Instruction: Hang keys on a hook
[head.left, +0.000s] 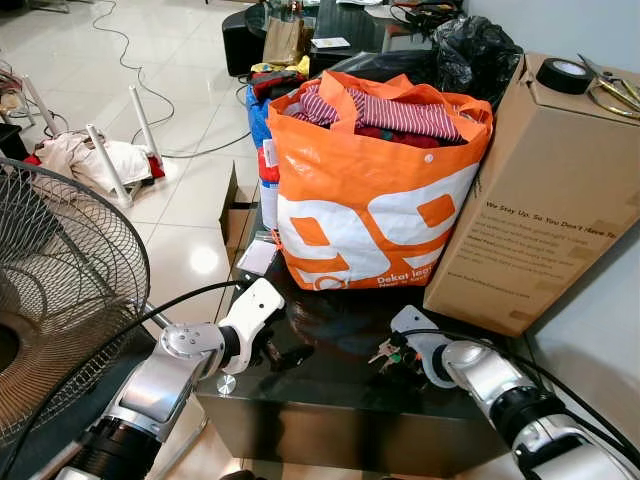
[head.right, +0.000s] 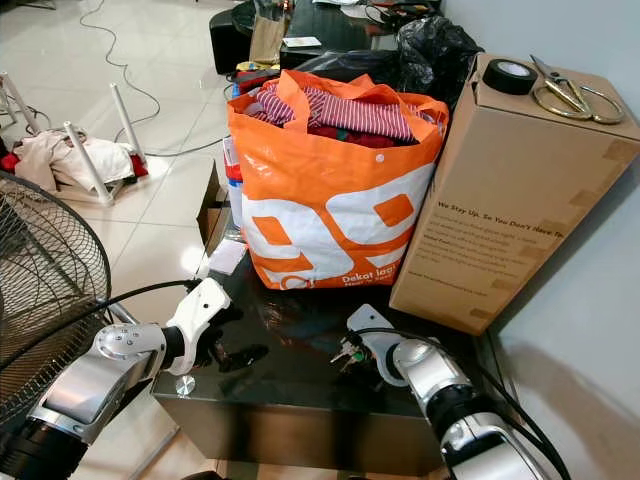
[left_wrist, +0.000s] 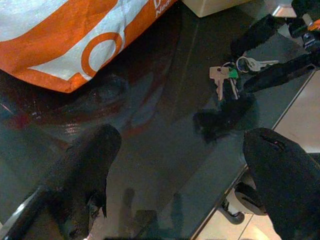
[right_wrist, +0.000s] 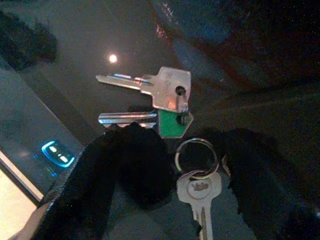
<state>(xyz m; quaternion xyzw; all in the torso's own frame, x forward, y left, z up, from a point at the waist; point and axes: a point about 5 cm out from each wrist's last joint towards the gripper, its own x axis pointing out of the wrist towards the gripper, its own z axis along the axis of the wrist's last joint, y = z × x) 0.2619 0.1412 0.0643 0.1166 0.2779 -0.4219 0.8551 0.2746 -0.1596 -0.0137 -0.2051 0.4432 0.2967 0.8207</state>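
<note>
On the dark glossy table, the right gripper sits low with its black fingers spread around the key bunch, not closed on it. The left gripper hovers open nearby. Behind stand an orange bag and cardboard box.

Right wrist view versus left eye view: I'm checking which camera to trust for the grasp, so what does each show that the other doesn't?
Right wrist view alone: the key ring, the green-capped key and the "Yale" stamp on a silver key, with the right gripper's fingers on either side of the ring.

Left eye view alone: the orange bag, cardboard box, fan and left gripper hovering over the table.

Both: the keys lying on the dark glossy table at the open right gripper.
</note>
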